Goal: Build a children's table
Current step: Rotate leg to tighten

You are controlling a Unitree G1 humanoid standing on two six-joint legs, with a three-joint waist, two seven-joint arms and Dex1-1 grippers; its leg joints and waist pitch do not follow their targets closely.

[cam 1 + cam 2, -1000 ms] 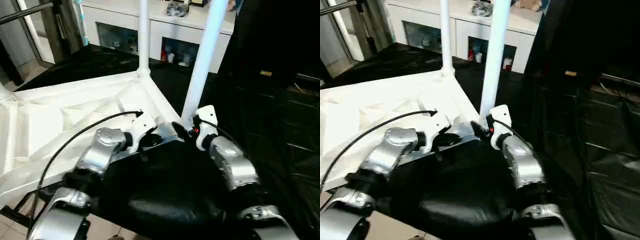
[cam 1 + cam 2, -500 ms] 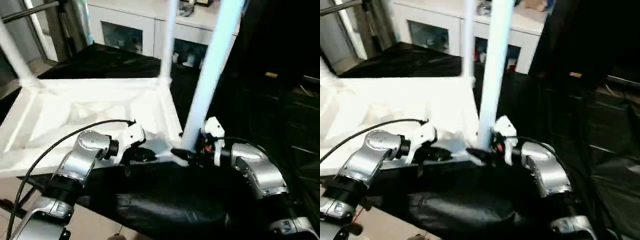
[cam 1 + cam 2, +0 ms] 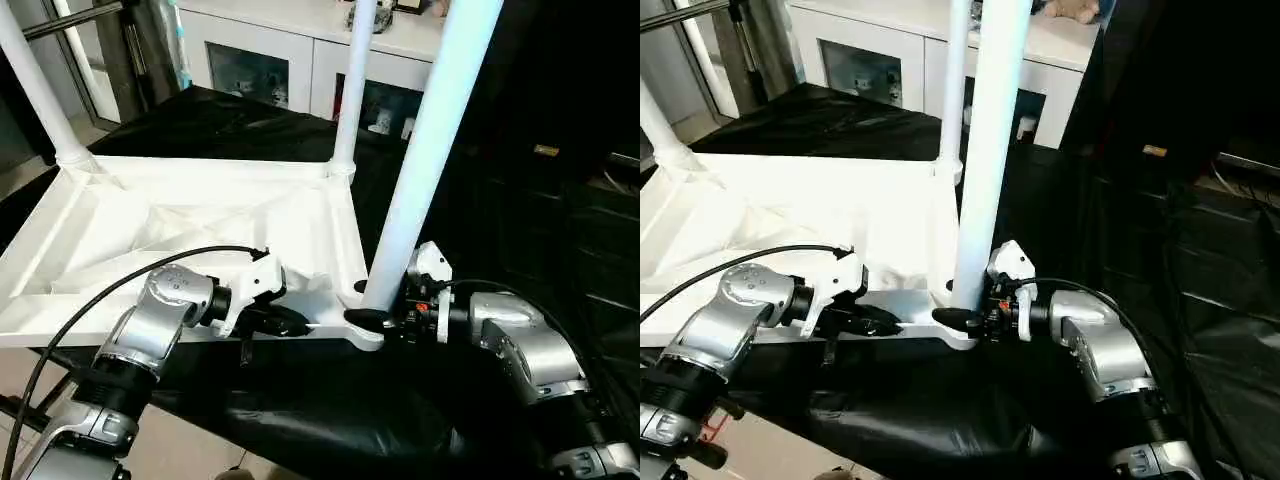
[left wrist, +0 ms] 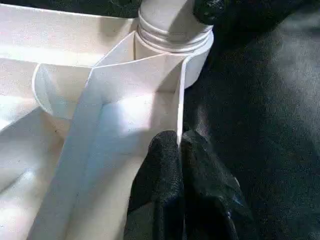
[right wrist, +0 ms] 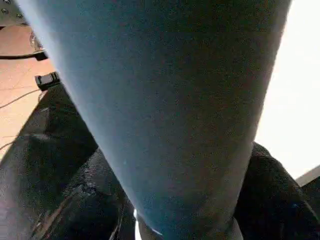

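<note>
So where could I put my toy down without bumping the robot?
On the tabletop's ribbed underside, in the open middle between the far-left leg and far leg. The near corner is crowded: the left gripper pinches the rim and the right gripper is round the near leg.

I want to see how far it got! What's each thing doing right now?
Table top: upside down, ribs facing up.
Near leg: upright in its corner socket.
Left hand: shut, pinching the top's edge.
Right hand: around the near leg's base.
</note>
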